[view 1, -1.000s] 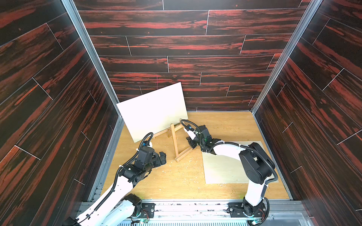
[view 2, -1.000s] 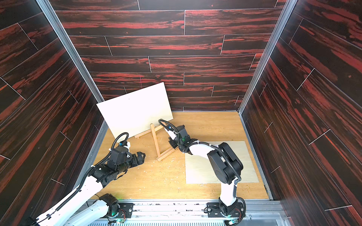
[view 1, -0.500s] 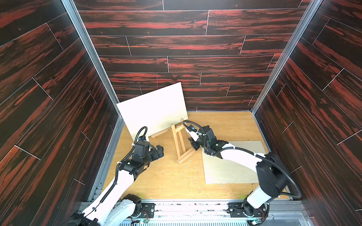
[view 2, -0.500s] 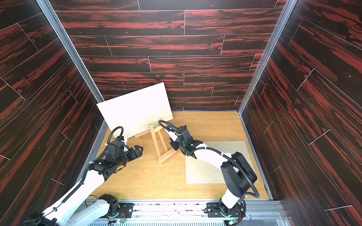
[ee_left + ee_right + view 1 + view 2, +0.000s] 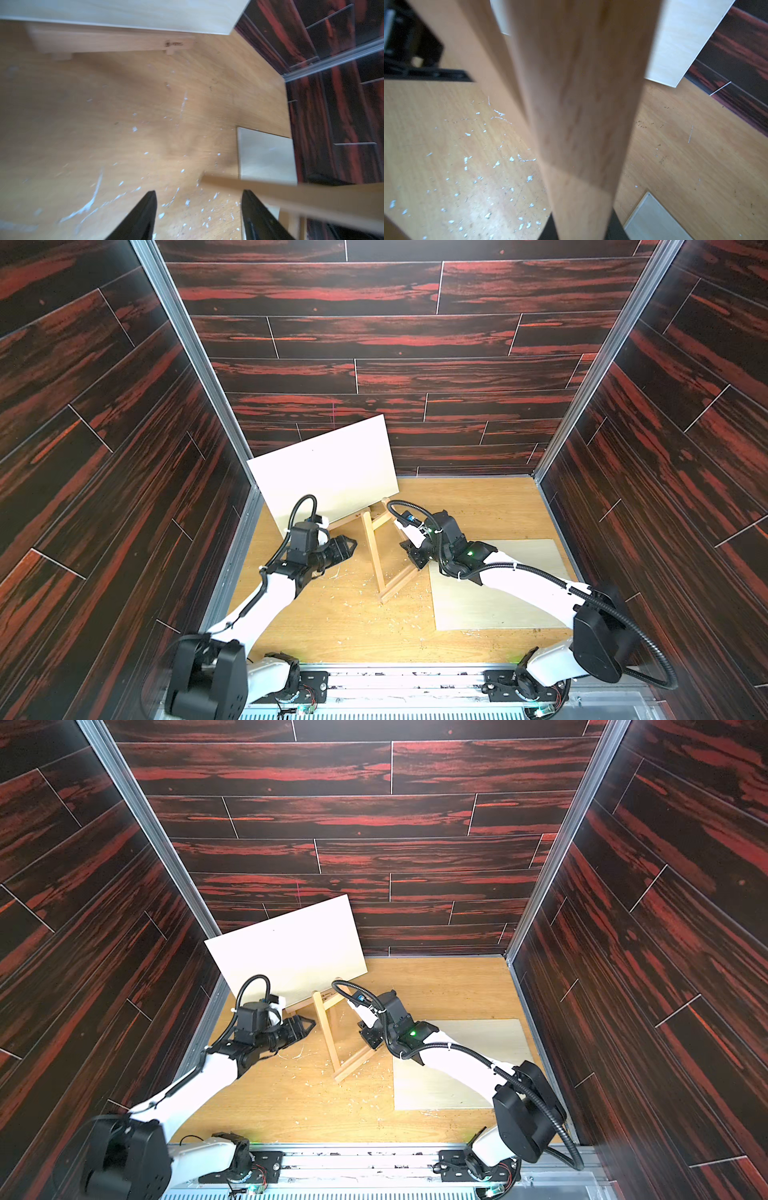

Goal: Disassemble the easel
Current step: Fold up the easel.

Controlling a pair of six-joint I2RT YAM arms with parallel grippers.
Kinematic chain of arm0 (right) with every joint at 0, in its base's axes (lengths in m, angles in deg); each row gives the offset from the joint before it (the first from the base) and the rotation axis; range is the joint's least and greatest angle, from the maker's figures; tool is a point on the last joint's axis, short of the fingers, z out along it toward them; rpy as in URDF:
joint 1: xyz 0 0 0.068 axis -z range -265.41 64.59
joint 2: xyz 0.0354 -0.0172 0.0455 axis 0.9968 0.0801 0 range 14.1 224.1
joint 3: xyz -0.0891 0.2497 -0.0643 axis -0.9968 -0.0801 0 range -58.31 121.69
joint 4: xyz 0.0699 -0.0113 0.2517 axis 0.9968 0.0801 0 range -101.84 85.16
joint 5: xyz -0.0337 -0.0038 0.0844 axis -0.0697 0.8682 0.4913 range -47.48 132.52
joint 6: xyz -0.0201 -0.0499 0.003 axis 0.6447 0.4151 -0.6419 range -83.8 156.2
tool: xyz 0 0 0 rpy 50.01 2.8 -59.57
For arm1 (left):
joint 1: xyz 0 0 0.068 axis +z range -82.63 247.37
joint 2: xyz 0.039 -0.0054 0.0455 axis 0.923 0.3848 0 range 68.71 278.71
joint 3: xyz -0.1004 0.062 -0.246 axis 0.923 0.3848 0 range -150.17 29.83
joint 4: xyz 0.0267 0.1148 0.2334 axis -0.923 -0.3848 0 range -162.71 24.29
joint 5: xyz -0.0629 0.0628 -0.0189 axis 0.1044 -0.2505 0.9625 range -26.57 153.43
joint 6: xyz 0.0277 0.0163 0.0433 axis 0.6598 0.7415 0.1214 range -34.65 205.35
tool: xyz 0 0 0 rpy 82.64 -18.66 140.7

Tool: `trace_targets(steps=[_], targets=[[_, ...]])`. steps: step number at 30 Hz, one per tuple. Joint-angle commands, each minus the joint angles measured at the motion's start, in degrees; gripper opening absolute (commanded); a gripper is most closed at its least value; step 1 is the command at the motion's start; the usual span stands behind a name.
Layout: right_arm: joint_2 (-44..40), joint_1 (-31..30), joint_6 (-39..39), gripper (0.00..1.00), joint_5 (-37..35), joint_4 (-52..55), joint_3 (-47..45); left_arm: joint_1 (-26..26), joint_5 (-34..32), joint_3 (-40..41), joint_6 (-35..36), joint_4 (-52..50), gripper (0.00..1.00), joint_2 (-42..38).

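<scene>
Over the plywood floor [image 5: 332,626], right claw [image 5: 412,558] grips the easel [image 5: 372,547]; left claw [image 5: 351,545] stands open.

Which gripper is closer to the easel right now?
Right. The right gripper is shut on one leg of the easel; the left gripper hangs open beside the other leg, apart from it.

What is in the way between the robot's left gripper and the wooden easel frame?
Nothing visible. In a top view, only bare tan wooden floor lies between the open left gripper and the light wooden easel frame.
</scene>
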Motion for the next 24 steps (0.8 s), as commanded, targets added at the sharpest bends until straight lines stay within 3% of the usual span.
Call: trace_targets(steps=[1, 5, 15, 24], targets=[[-4.7, -0.4, -2.5, 0.13, 2.0, 0.0, 3.2, 0.2, 10.1, -1.9, -2.9, 10.3, 0.62, 4.0], [-5.9, -0.4, -4.0, 0.13, 2.1, 0.2, 3.4, -1.0, 14.0, -0.7, -7.5, 17.7, 0.53, 7.2], [-6.7, -0.4, -8.5, 0.13, 1.8, -2.7, 3.6, -9.0, 12.8, 1.8, -7.8, 18.2, 0.48, 7.5], [-6.4, -1.6, -15.4, 0.13, 0.3, -6.8, -0.5, -12.1, 10.9, 4.6, -10.0, 19.3, 0.44, 2.4]])
